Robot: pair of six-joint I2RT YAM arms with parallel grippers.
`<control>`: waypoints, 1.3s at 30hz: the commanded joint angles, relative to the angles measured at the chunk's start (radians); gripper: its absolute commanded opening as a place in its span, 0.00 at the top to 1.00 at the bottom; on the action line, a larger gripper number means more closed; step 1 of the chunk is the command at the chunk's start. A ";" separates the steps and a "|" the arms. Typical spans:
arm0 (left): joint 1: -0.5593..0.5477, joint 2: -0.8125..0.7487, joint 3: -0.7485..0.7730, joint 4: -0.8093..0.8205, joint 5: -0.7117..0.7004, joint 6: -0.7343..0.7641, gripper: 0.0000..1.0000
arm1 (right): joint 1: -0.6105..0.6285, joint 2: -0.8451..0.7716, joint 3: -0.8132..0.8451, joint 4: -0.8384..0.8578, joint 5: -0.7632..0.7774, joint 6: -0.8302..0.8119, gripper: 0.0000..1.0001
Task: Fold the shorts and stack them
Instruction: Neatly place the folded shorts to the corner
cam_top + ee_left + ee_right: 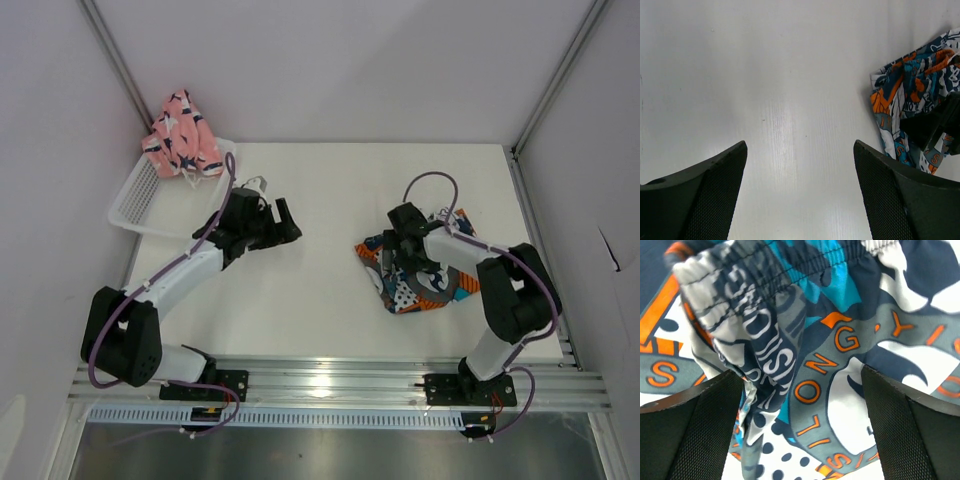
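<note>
The printed shorts [425, 275], blue, orange, white and grey with round logos, lie bunched on the table's right half. My right gripper [397, 256] is right over them, open, its jaws wide on either side of a raised fold of the printed shorts [790, 365]. The pink shorts [181, 135] with navy-and-white shapes sit crumpled on the far end of the white basket [135, 205]. My left gripper [287, 222] is open over bare table left of centre, nothing between its fingers [705, 195]. The printed shorts [910, 100] show at the left wrist view's right edge.
The white mesh basket sits tilted at the table's back left corner against the wall. Grey walls with aluminium posts [560, 75] enclose the table on three sides. A metal rail [340, 385] runs along the near edge by the arm bases.
</note>
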 commanded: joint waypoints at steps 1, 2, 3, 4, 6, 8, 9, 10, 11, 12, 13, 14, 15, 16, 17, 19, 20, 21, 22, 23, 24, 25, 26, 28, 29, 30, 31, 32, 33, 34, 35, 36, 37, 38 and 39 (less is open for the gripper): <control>-0.021 -0.003 -0.005 0.066 0.037 -0.020 0.12 | -0.031 -0.078 -0.099 -0.076 0.012 0.057 0.00; -0.031 0.011 0.004 0.066 0.031 -0.021 0.12 | -0.039 -0.095 -0.131 -0.089 0.015 0.079 0.01; -0.050 0.018 0.013 0.064 0.029 -0.020 0.12 | -0.053 -0.113 -0.145 -0.099 0.033 0.091 0.01; -0.057 0.026 0.019 0.068 0.028 -0.020 0.12 | -0.059 -0.123 -0.156 -0.109 0.033 0.106 0.01; -0.078 0.043 0.033 0.069 0.028 -0.024 0.12 | -0.076 -0.150 -0.194 -0.126 0.053 0.137 0.01; -0.089 0.057 0.039 0.071 0.026 -0.026 0.11 | -0.105 -0.164 -0.220 -0.124 0.021 0.163 0.02; -0.098 0.061 0.045 0.071 0.028 -0.026 0.12 | -0.108 -0.175 -0.231 -0.126 0.006 0.171 0.03; -0.103 0.063 0.047 0.072 0.031 -0.027 0.12 | -0.108 -0.179 -0.233 -0.133 0.007 0.183 0.03; -0.107 0.063 0.047 0.074 0.033 -0.027 0.11 | -0.107 -0.184 -0.237 -0.147 0.019 0.198 0.03; -0.110 0.066 0.048 0.075 0.036 -0.029 0.12 | -0.105 -0.190 -0.244 -0.153 0.018 0.224 0.03; -0.120 0.068 0.048 0.075 0.037 -0.027 0.12 | -0.102 -0.204 -0.260 -0.161 0.012 0.243 0.03; -0.124 0.068 0.045 0.077 0.039 -0.027 0.12 | -0.094 -0.215 -0.274 -0.179 0.010 0.266 0.02; -0.133 0.068 0.042 0.078 0.040 -0.027 0.11 | -0.088 -0.227 -0.291 -0.185 0.007 0.312 0.02; -0.138 0.065 0.039 0.081 0.043 -0.027 0.12 | -0.082 -0.242 -0.323 -0.190 0.003 0.341 0.01; -0.141 0.063 0.028 0.087 0.045 -0.026 0.12 | -0.062 -0.276 -0.336 -0.196 -0.002 0.356 0.01; -0.150 0.063 0.021 0.098 0.048 -0.026 0.11 | -0.048 -0.297 -0.345 -0.213 0.036 0.399 0.00; -0.152 0.065 0.016 0.098 0.052 -0.024 0.11 | -0.047 -0.307 -0.342 -0.231 0.050 0.406 0.01; -0.155 0.066 0.018 0.100 0.055 -0.024 0.11 | -0.048 -0.308 -0.337 -0.242 0.062 0.416 0.01; -0.156 0.068 0.016 0.101 0.062 -0.023 0.12 | -0.048 -0.308 -0.331 -0.250 0.102 0.427 0.01; -0.158 0.068 0.013 0.100 0.065 -0.021 0.12 | -0.048 -0.305 -0.325 -0.262 0.122 0.432 0.01; -0.161 0.066 0.008 0.104 0.063 -0.020 0.11 | -0.050 -0.302 -0.320 -0.264 0.133 0.432 0.01; -0.163 0.063 0.004 0.106 0.065 -0.020 0.11 | -0.051 -0.299 -0.316 -0.270 0.153 0.442 0.00; -0.164 0.060 0.002 0.107 0.066 -0.020 0.11 | -0.053 -0.298 -0.307 -0.274 0.164 0.441 0.00; -0.166 0.057 -0.001 0.104 0.065 -0.018 0.11 | -0.050 -0.311 -0.287 -0.277 0.173 0.424 0.00; -0.166 0.054 0.001 0.103 0.065 -0.015 0.11 | -0.047 -0.322 -0.270 -0.294 0.187 0.403 0.01; -0.166 0.051 0.002 0.100 0.066 -0.014 0.11 | -0.041 -0.336 -0.224 -0.303 0.191 0.389 0.01; -0.164 0.049 0.005 0.097 0.065 -0.014 0.11 | -0.030 -0.366 -0.199 -0.313 0.193 0.374 0.01; -0.164 0.048 0.007 0.092 0.065 -0.015 0.11 | -0.024 -0.385 -0.175 -0.316 0.188 0.349 0.01; -0.167 0.043 0.011 0.089 0.066 -0.015 0.11 | -0.015 -0.402 -0.129 -0.313 0.161 0.296 0.01; -0.169 0.042 0.015 0.089 0.066 -0.017 0.11 | -0.008 -0.432 -0.109 -0.308 0.144 0.274 0.01; -0.172 0.043 0.022 0.086 0.065 -0.017 0.11 | 0.002 -0.445 -0.093 -0.294 0.091 0.252 0.01; -0.181 0.052 0.028 0.081 0.065 -0.017 0.11 | 0.005 -0.458 -0.081 -0.284 0.066 0.208 0.01; -0.187 0.058 0.039 0.078 0.062 -0.017 0.11 | 0.008 -0.477 -0.063 -0.274 0.049 0.197 0.00; -0.196 0.065 0.053 0.075 0.057 -0.018 0.11 | 0.010 -0.485 -0.055 -0.268 0.035 0.189 0.00; -0.213 0.071 0.057 0.071 0.051 -0.018 0.11 | 0.010 -0.494 -0.050 -0.261 0.003 0.176 0.01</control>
